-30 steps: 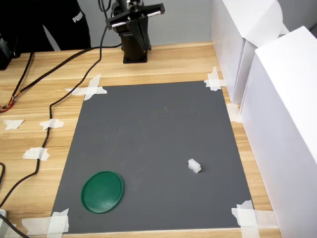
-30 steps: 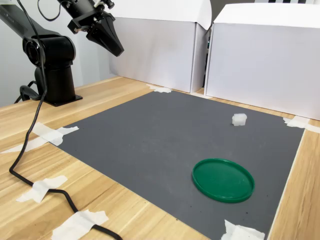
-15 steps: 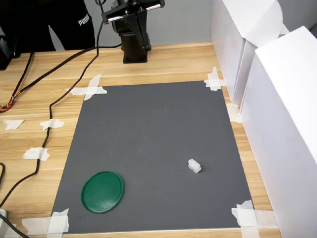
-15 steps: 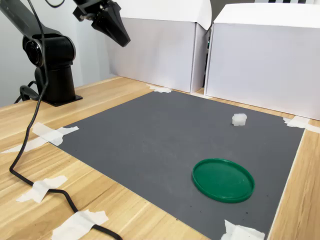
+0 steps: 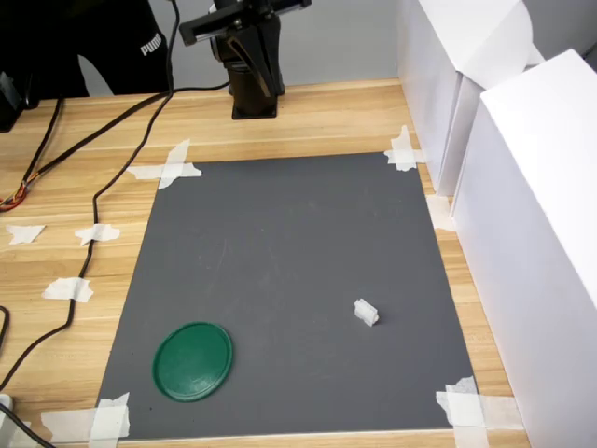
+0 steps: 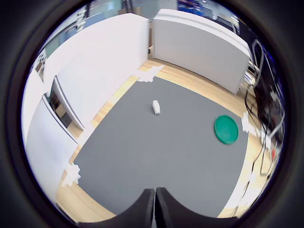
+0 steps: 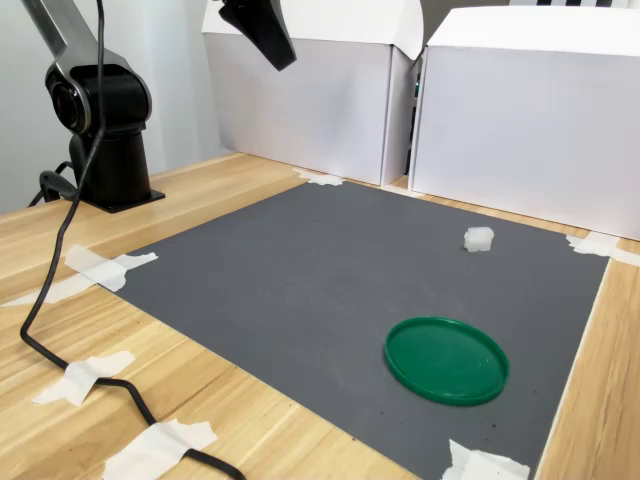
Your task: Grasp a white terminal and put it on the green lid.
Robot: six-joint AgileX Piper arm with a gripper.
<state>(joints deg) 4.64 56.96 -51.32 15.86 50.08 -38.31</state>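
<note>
The black fingers (image 6: 155, 204) are pressed together on nothing, hanging high over the dark grey rectangular mat (image 5: 280, 243) near its edge by the arm's base. The tiny white blocky plastic terminal (image 5: 366, 312) lies on that mat, well apart from the fingers and ahead of them in the wrist view, its long axis roughly in line with their reach. The flat round dark-green plastic lid (image 5: 193, 360) rests near another mat corner.

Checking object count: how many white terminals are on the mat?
1. The terminal lies on the gray mat, toward the first exterior view's right, apart from the lid.
</note>
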